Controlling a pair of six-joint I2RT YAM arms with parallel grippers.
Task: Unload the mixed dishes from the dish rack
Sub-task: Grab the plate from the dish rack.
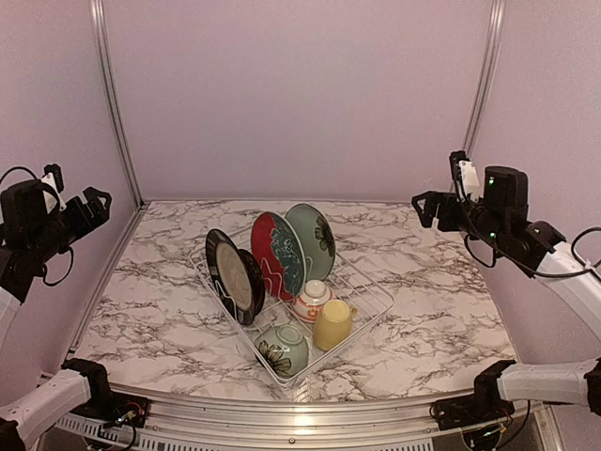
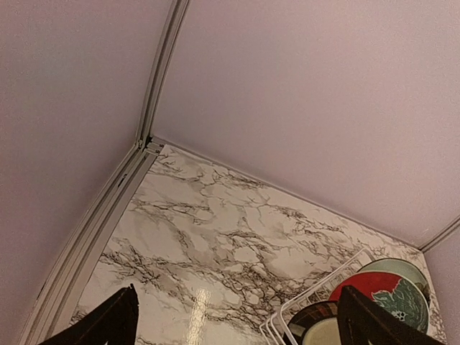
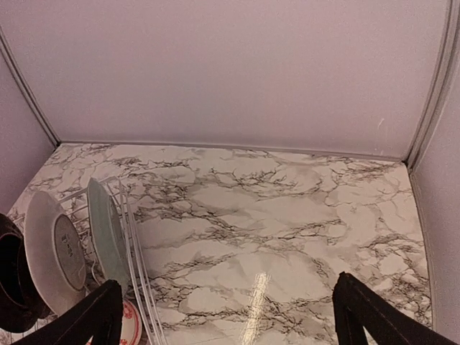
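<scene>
Dishes (image 1: 277, 254) all sit in the rack (image 1: 376, 299) below and between our left hand (image 1: 97, 203) and right hand (image 1: 424, 209), both spread and empty, so we reckon reaching down for one comes next.

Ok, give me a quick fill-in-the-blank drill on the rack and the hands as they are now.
1. The cup in the rack is ____.
2. The plate between the teal plate and the black-rimmed plates is mostly ____.
3. The bowl at the rack's near corner is ____.
4. The left hand and right hand are both ____, holding nothing.
Missing words: yellow; red; green; open.
</scene>
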